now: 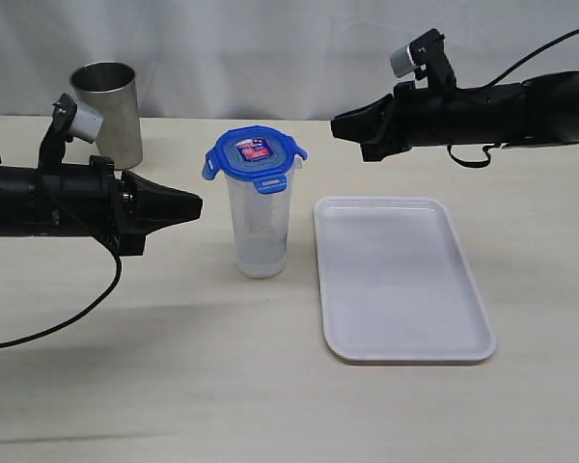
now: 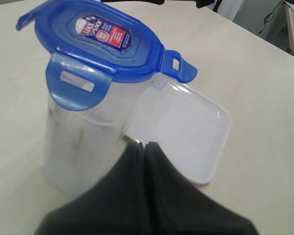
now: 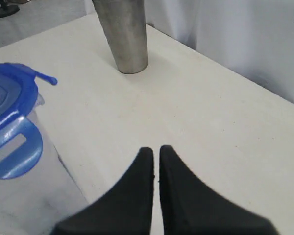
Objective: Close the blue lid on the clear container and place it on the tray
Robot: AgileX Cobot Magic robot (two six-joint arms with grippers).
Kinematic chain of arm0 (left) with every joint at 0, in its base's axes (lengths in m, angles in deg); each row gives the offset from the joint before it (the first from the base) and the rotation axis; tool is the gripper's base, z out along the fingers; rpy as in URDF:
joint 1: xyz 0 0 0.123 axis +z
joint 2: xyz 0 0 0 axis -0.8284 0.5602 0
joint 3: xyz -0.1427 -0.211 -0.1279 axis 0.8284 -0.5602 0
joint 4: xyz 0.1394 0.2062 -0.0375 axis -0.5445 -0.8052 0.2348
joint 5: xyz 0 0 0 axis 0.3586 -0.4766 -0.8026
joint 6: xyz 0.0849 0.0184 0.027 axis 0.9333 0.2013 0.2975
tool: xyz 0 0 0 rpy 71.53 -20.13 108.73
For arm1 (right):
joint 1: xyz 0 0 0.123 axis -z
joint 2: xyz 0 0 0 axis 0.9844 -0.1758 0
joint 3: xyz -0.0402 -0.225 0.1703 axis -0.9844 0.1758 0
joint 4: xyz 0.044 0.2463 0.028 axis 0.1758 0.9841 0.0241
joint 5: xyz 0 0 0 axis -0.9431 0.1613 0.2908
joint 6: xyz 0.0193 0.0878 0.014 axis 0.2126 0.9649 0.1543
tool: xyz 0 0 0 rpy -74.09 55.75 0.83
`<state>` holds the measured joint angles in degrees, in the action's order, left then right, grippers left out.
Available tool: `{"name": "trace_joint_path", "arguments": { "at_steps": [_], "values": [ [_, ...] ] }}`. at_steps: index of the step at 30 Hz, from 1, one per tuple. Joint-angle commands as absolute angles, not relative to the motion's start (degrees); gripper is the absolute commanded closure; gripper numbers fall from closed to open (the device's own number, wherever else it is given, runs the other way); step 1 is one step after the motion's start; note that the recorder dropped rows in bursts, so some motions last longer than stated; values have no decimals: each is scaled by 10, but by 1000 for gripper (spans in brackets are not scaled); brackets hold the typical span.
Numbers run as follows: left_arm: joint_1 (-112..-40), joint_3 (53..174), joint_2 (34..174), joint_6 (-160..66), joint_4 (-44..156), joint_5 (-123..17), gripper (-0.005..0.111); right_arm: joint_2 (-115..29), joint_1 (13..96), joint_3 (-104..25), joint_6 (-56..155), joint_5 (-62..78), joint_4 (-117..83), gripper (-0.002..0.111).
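Sitting on the clear container (image 1: 260,231), the blue lid (image 1: 255,154) has flaps (image 1: 269,183) flared; container stands on the counter (image 1: 174,367) beside the tray (image 1: 405,358). Jaws together, empty: left tool (image 1: 195,204), right tool (image 1: 336,125). Press each flap down squarely, bracing the opposite side.

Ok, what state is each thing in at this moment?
Tray: flat on the table, bare.
Clear container: upright on the table beside the tray.
Blue lid: resting on the container, flaps flared, unlatched.
Steel cup: upright.
Left gripper: shut, holding nothing.
Right gripper: shut, holding nothing.
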<state>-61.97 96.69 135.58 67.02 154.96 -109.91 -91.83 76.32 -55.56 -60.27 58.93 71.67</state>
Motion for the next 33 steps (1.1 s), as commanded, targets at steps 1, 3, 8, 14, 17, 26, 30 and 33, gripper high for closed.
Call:
{"name": "trace_joint_path", "arguments": {
  "at_steps": [1,3,8,14,17,26,30,33],
  "values": [
    [-620,972,1357,689,1556,-1100,107,-920,754,-560,-670,608,726,104],
    [-620,972,1357,689,1556,-1100,107,-922,744,-560,-689,610,723,104],
    [-620,972,1357,689,1556,-1100,107,-924,723,-560,-710,589,708,104],
    [-620,972,1357,689,1556,-1098,107,-924,719,-560,-710,600,708,104],
    [-620,972,1357,689,1556,-1098,107,-924,719,-559,-710,606,693,104],
    [-620,972,1357,689,1556,-1093,107,-922,721,-559,-709,620,664,104],
    [-620,972,1357,689,1556,-1086,107,-912,721,-556,-709,621,657,104],
    [-620,972,1357,689,1556,-1084,107,-898,721,-547,-709,614,660,104]
  ]
}}
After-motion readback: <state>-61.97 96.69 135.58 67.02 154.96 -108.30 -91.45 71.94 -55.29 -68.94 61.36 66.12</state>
